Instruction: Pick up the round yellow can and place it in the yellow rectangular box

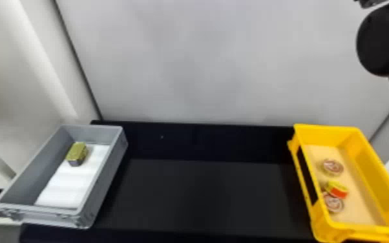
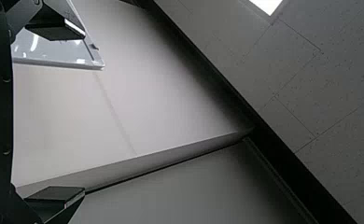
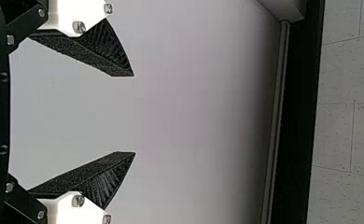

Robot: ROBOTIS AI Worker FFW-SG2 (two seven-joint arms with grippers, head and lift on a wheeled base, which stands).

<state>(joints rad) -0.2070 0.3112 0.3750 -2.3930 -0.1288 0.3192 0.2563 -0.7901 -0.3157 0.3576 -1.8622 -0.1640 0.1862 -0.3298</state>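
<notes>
Closest match for the round yellow can (image 1: 337,189) is the yellow-and-red one, and it's in the yellow box (image 1: 326,137) on the robot's right, right up against a round can (image 1: 333,203); can't tell if they touch. Another round can (image 1: 333,167) sits near, same box. So the place looks done from here, my read

Right gripper (image 3: 134,114): fingers well apart, nothing between them, facing bare wall. Its arm (image 1: 383,42) is up past the yellow box. Left gripper (image 2: 84,112): also spread wide and empty

Handling, guessing: small stiff metal tin, light if empty, a bit of heft if full. Won't squash under a modest grip, but a hard pinch could dent it. Smooth curved side may slip or roll if the pads land off-centre

If it needs regrabbing: come straight down, pads on opposite sides across the middle, low enough for real contact. Tight part is the neighbour side, a finger there could shove the other can

Blocky gold tin (image 1: 77,153) in the grey box (image 1: 101,184) isn't round, I'd leave it
</notes>
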